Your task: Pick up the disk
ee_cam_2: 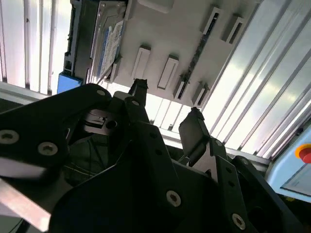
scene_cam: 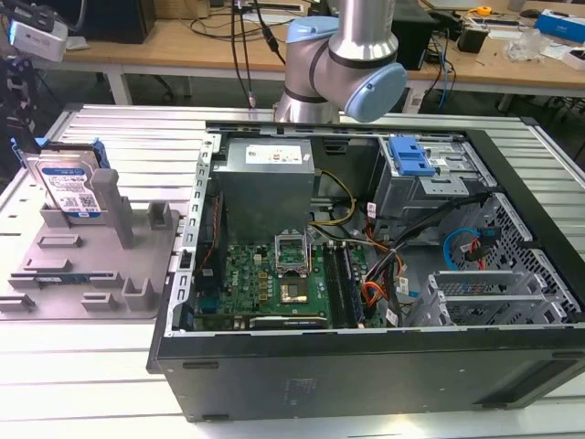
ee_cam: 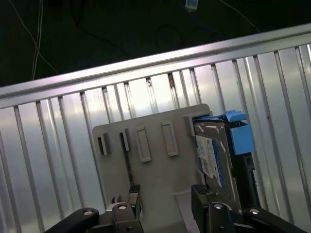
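The disk [scene_cam: 69,187] is a silver hard drive with a white-and-blue label and blue side rails. It stands on edge in a slot of the grey fixture plate [scene_cam: 101,265] at the exterior view's left. Both wrist views look down on the disk [ee_cam: 214,155] [ee_cam_2: 109,43] and the fixture plate [ee_cam: 150,170] [ee_cam_2: 184,34]. My gripper [ee_cam: 166,196] [ee_cam_2: 167,104] hangs above the plate, off to one side of the disk and apart from it. It is open, with nothing between its black fingers [ee_cam_2: 194,121].
An open black computer case [scene_cam: 366,366] takes up the middle of the ribbed metal table [scene_cam: 119,128]. Inside it are a grey power supply [scene_cam: 265,178], a green motherboard [scene_cam: 274,279] and a blue drive-bay bracket [scene_cam: 409,155]. The arm's silver-and-blue joints [scene_cam: 347,64] rise behind the case.
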